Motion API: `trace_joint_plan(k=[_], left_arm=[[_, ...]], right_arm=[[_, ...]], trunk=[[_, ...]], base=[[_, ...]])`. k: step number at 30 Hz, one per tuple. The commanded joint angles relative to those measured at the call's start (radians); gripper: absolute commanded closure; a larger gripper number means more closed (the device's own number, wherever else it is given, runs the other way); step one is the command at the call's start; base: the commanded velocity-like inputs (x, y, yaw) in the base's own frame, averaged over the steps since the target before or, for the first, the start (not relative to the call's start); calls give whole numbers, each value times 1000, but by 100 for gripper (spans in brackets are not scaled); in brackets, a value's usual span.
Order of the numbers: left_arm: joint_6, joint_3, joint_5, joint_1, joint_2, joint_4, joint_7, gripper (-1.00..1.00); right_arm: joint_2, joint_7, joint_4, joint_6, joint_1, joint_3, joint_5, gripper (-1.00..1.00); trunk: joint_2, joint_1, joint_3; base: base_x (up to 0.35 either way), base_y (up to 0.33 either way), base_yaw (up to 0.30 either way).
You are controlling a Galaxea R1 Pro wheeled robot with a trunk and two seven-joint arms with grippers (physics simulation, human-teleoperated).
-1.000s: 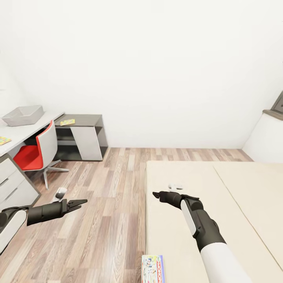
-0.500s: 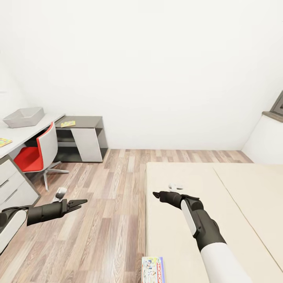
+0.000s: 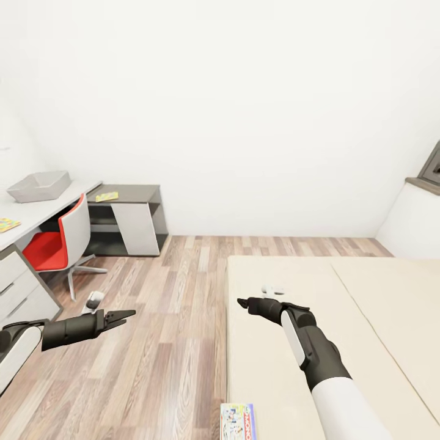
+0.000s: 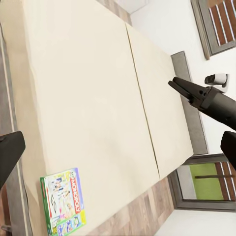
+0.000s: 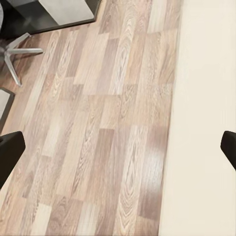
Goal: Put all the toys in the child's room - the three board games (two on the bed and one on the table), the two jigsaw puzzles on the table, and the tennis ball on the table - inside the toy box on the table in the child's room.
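Forward both arms reach, left end effector over floor, right end effector over bed

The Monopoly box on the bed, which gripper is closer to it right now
Right, narrowly. The right gripper hangs over the bed, farther in than the Monopoly box at the mattress's near edge. The left gripper is off over the wooden floor.

Our head camera has tipped up slightly over the last 1 s: the toy box, table and bed sit lower in view, nothing itself moved.
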Motion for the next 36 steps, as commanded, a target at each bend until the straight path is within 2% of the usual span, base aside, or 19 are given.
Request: trace_joint_plan(k=[1, 20, 36], left_arm=[[3, -1, 2, -1, 1, 0, -2, -100], [3, -1, 2, -1, 1, 0, -2, -100], [3, -1, 2, -1, 1, 0, -2, -100]], right_arm=[[1, 0, -1, 6, -1, -3, -7, -100], [1, 0, -1, 5, -1, -4, -10, -100], [-1, 7, -1, 8, -1, -5, -18, -100]], trunk=[[-2, 1, -1], [-2, 1, 29], [-2, 1, 33]], base=[[0, 0, 0], [0, 0, 16], [0, 0, 24]])
